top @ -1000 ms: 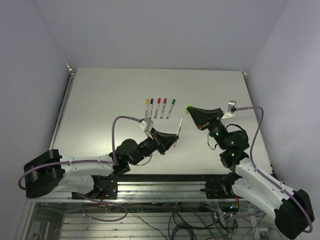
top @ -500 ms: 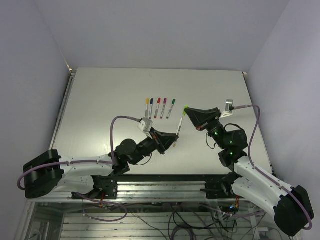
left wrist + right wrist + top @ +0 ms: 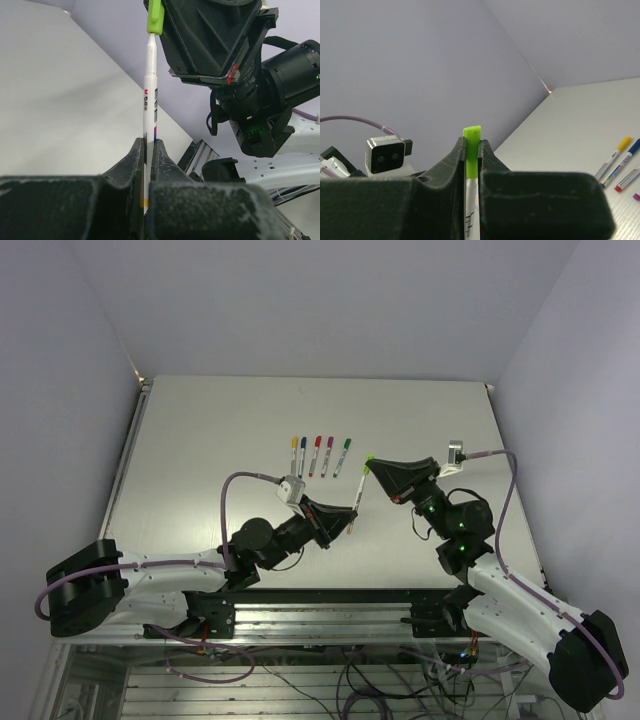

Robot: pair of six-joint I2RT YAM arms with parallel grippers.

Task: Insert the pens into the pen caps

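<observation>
Fingers of the left gripper [image 3: 148,146] pinch the thin white marker pen [image 3: 150,90] low on its barrel. At its one-o'clock end, the right gripper [image 3: 472,146] squeezes the light green plastic cap [image 3: 155,17], nib entering, seemingly not seated. Farther, at twelve o'clock, five capped pens [image 3: 320,456] lie in a row; this looks the last pair.

Table [image 3: 220,440]: flat, pale grey-white, matte, rectangular, metal strip along left edge.

On it, midway between left and right, toward the far half: row of pens [image 3: 318,455], five, side by side, close but apart, near parallel, slightly fanned. White barrels, coloured ends pointing to the far edge. Left to right: yellow pen [image 3: 294,453], blue pen [image 3: 302,454], red pen [image 3: 315,454], magenta pen [image 3: 327,455], green pen [image 3: 342,456]. All lie flat on the surface.
</observation>
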